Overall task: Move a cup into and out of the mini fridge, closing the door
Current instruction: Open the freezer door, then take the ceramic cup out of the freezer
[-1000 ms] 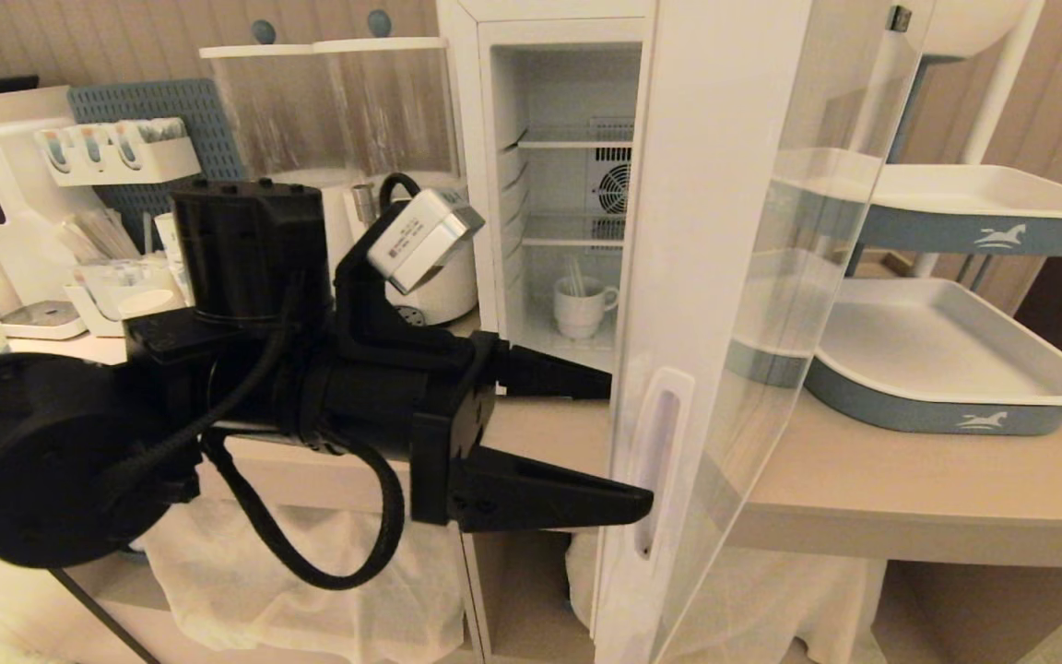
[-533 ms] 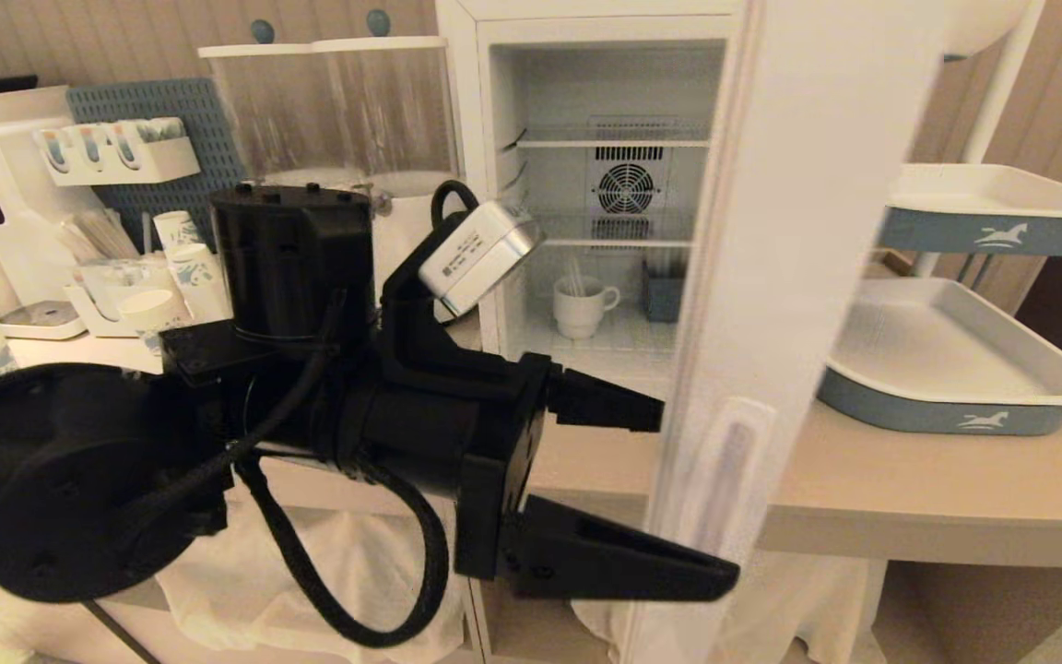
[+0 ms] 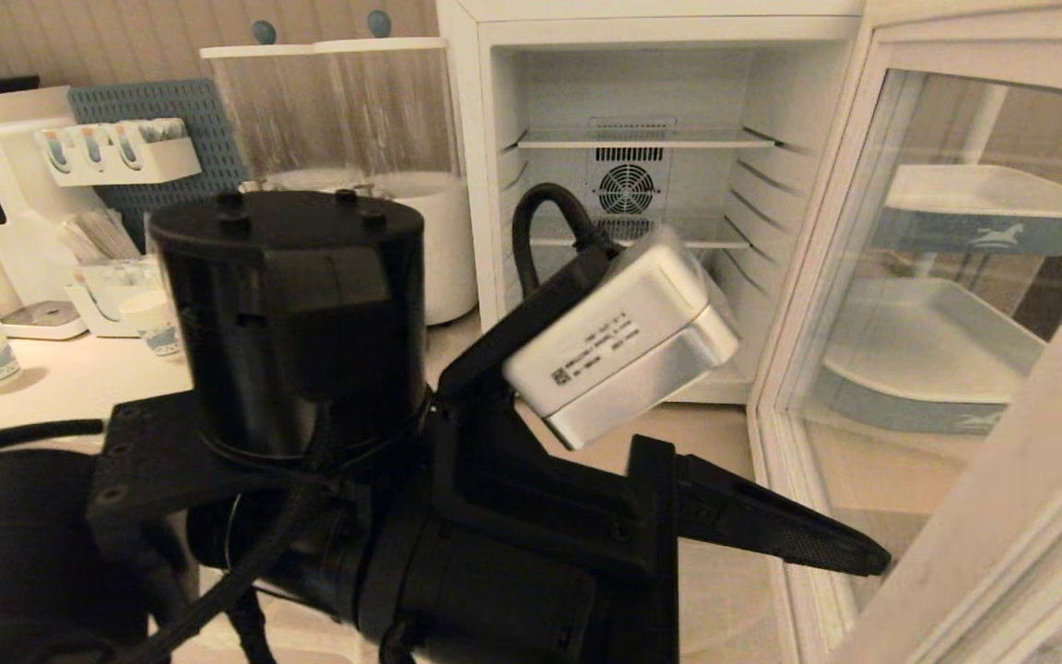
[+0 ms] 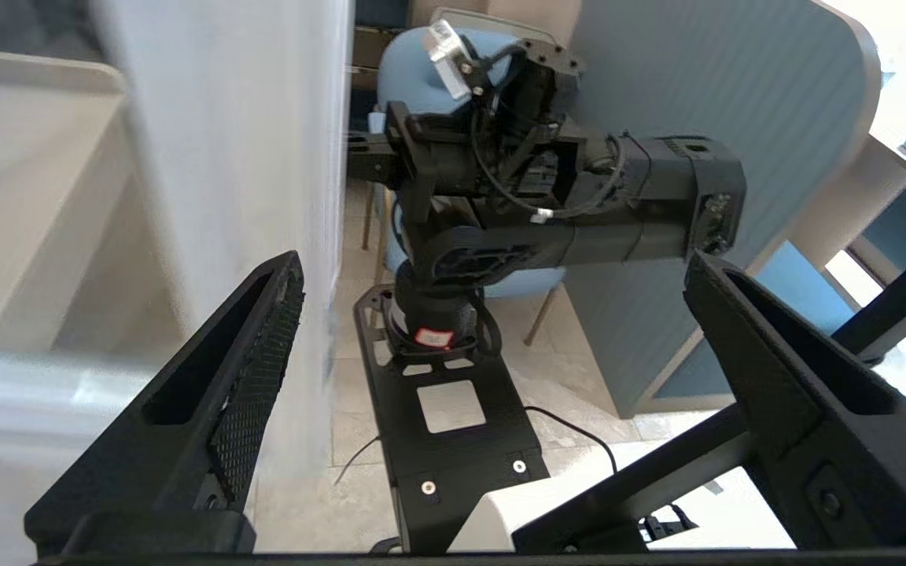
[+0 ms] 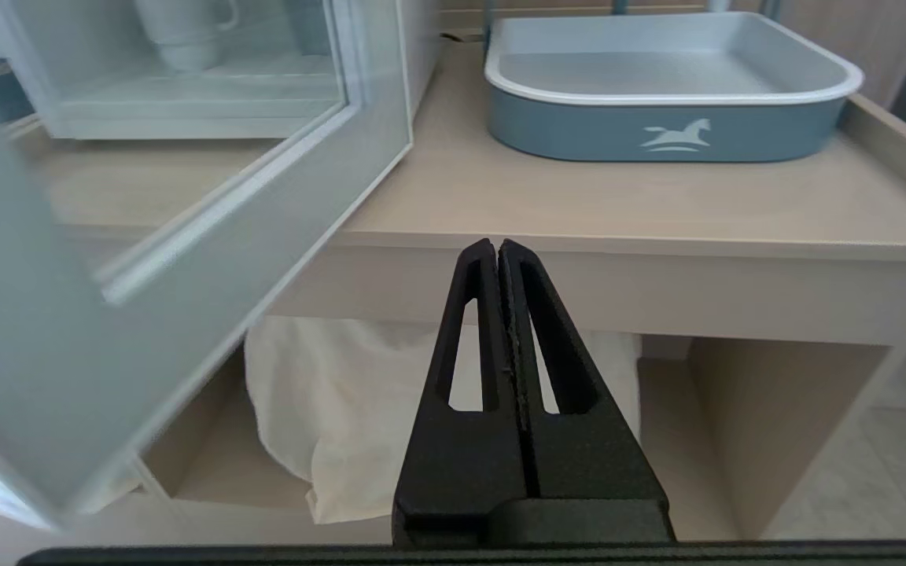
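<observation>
Mini fridge [image 3: 494,138] stands open-doored on a beige counter [image 5: 657,204].

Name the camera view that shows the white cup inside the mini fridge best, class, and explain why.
The right wrist view: the cup shows through the door glass, cropped at top. In the head view the left arm hides it; the left wrist view misses it.

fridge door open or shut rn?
Open. The door is swung wide to the right, and the mini fridge interior with its shelves and fan is exposed.
</observation>
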`<state>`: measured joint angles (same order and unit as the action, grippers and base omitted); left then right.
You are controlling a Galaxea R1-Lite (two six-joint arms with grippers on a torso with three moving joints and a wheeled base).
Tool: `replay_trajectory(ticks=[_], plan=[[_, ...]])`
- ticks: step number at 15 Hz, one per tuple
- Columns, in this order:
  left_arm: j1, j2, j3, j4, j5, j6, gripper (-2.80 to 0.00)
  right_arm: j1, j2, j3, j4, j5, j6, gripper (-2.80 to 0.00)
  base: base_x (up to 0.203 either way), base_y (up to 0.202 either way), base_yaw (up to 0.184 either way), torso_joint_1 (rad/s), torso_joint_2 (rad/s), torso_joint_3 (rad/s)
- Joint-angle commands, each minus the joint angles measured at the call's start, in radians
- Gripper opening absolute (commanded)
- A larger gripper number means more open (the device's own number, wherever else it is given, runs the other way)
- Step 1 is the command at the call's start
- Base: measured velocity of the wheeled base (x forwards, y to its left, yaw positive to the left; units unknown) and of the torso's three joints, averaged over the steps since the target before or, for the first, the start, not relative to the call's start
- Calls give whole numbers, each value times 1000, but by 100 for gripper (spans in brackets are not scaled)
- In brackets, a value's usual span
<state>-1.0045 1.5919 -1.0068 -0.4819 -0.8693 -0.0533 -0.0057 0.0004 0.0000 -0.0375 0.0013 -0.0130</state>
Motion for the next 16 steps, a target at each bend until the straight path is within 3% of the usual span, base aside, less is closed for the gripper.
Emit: replay_trajectory(ticks=[1, 2, 3, 4, 5, 8, 11, 12, 13, 16], plan=[[-8, -12, 1, -3, -4, 0, 0, 0, 0, 15, -1, 0, -1, -280, 0, 0, 0, 0, 0, 0], [-7, -13, 0, 1, 0, 0, 0, 0, 0, 15, -1, 0, -2, -280, 0, 0, 0, 0, 0, 0], [2, -31, 1, 51, 67, 2, 0, 0, 0, 15, -1, 0, -2, -280, 0, 0, 0, 0, 0, 0], [32, -55, 1, 132, 197, 4, 0, 0, 0, 14, -1, 0, -2, -280, 0, 0, 0, 0, 0, 0], [91, -77, -3, 235, 265, 6, 0, 0, 0, 15, -1, 0, -2, -280, 0, 0, 0, 0, 0, 0], [247, -173, -41, 519, 400, 7, 0, 0, 0, 14, 1, 0, -5, -280, 0, 0, 0, 0, 0, 0], [307, -270, -43, 660, 541, 4, 0, 0, 0, 14, -1, 0, -2, -280, 0, 0, 0, 0, 0, 0], [329, -298, -32, 686, 623, 1, 0, 0, 0, 15, -1, 0, -1, -280, 0, 0, 0, 0, 0, 0], [352, -318, -16, 699, 682, -2, -280, 0, 0, 14, -1, 0, -1, -280, 0, 0, 0, 0, 0, 0], [430, -404, 61, 702, 872, -1, -280, 0, 0, 15, -1, 0, -1, -280, 0, 0, 0, 0, 0, 0]])
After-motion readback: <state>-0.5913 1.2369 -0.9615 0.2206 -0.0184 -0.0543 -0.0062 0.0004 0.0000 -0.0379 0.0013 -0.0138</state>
